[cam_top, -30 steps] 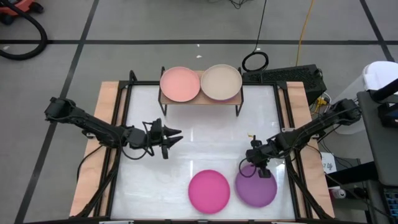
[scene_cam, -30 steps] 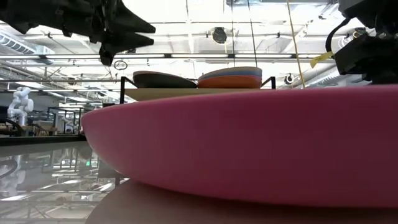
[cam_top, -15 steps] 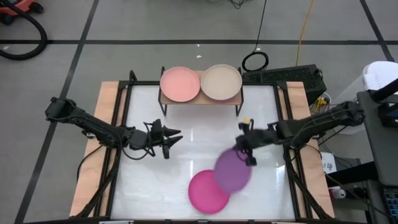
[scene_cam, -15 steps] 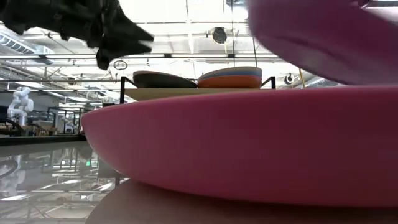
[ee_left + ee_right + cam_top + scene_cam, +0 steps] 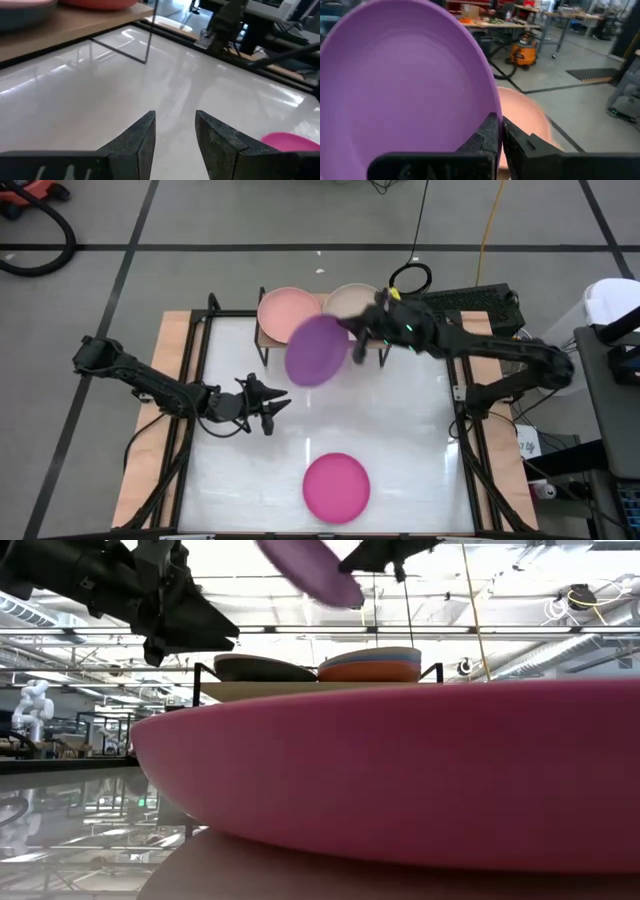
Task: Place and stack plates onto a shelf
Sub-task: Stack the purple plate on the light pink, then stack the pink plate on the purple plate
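Dark left gripper hangs over the mid-table, fingers a little apart and holding nothing. Next over, the purple plate is tilted in the air beside the shelf, pinched at its rim by the right gripper. I'd level it out first, centre it over the peach plate, then lower gently so the stack doesn't shift.
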Action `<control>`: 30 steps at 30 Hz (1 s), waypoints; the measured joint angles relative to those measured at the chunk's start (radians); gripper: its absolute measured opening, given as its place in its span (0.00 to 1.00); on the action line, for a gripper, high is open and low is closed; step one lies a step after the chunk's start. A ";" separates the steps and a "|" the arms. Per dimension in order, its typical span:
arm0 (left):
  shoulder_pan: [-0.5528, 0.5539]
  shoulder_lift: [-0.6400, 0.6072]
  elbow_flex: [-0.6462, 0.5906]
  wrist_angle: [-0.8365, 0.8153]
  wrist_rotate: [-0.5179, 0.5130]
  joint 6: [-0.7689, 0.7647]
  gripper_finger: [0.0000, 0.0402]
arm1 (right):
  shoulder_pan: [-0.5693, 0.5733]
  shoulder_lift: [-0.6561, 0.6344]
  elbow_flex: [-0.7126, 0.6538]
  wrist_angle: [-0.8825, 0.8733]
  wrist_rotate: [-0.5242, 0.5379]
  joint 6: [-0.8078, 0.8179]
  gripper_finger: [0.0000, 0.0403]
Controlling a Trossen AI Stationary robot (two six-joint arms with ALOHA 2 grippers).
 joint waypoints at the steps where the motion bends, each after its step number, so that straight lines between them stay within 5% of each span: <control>1: 0.004 0.000 0.000 -0.001 -0.001 0.000 0.36 | -0.029 0.035 0.033 -0.002 -0.019 -0.001 0.00; 13: 0.009 0.000 0.000 0.002 -0.004 -0.001 0.36 | -0.252 0.437 0.359 -0.001 -0.181 0.057 0.00; 21: 0.009 0.000 0.000 0.000 -0.004 0.004 0.36 | -0.314 0.514 0.376 0.026 -0.181 0.082 0.02; 30: 0.009 0.000 0.000 0.004 -0.008 0.036 0.36 | -0.323 0.515 0.376 0.029 -0.179 0.002 0.17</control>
